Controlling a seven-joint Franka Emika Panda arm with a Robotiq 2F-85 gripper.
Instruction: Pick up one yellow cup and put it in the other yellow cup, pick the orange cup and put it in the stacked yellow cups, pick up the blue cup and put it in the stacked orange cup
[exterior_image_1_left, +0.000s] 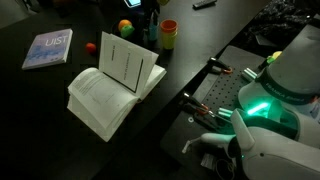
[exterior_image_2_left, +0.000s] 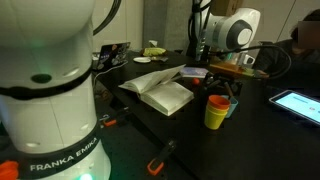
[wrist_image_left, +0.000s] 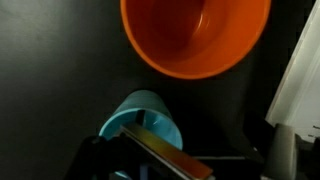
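Robot base (exterior_image_2_left: 50, 110): white, fills the near left of an exterior view, with FRANKA EMIKA lettered on its collar.
Table (exterior_image_2_left: 250, 145): dark top that carries everything listed below.
Open book (exterior_image_2_left: 165, 92): white, lying open with some pages standing up, just left of the cups.
Stacked yellow cups (exterior_image_2_left: 215, 118): upright on the table, right of the open book. Only one yellow wall shows, so the number of cups cannot be told.
Orange cup (exterior_image_2_left: 217, 100): seated mouth up in the stacked yellow cups. In the wrist view its round, empty mouth takes up the top.
Blue cup (wrist_image_left: 140, 118): on the table just beside the stack, at its right side in an exterior view, and not inside it. Whether it touches the stack cannot be told.
Gripper (exterior_image_2_left: 225, 88): hangs directly above the cups with its jaws spread to their widest and nothing held between them. In the wrist view one finger (wrist_image_left: 165, 152) lies across the blue cup, and contact cannot be told.
Tablet (exterior_image_2_left: 298, 103): lit screen at the right edge.
Booklet (exterior_image_1_left: 47, 49): pale blue, flat, well left of the open book.
Ball (exterior_image_1_left: 125, 27): red, beyond the open book.
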